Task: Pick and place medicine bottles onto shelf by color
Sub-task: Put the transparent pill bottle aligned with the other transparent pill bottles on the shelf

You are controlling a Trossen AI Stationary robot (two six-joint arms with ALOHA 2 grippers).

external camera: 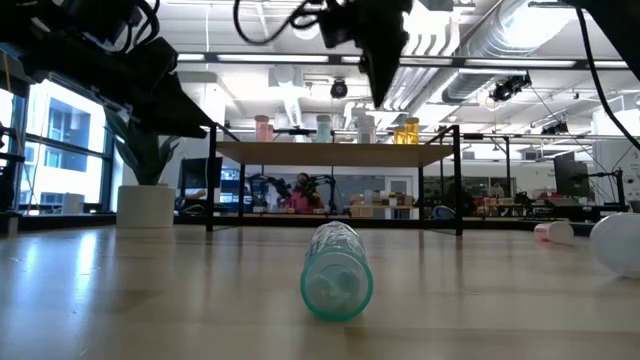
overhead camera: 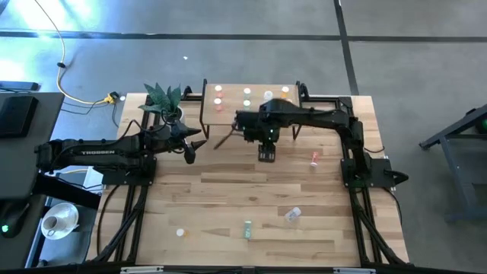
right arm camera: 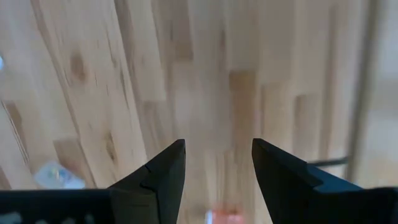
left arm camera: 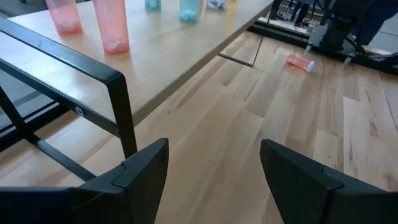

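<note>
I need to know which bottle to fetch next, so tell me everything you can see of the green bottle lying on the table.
The green bottle is a small, see-through teal-green cylinder, plastic by its look. It lies on its side on the striped wooden table, one round end facing the low camera. It sits near the table's front edge, roughly midway across, far from the shelf. Only the tabletop touches it.

The shelf (overhead camera: pixel 251 114) stands at the table's (overhead camera: pixel 228 190) far edge, bottles (overhead camera: pixel 247 93) on it; the green bottle and a clear one lie near the table's front edge.
</note>
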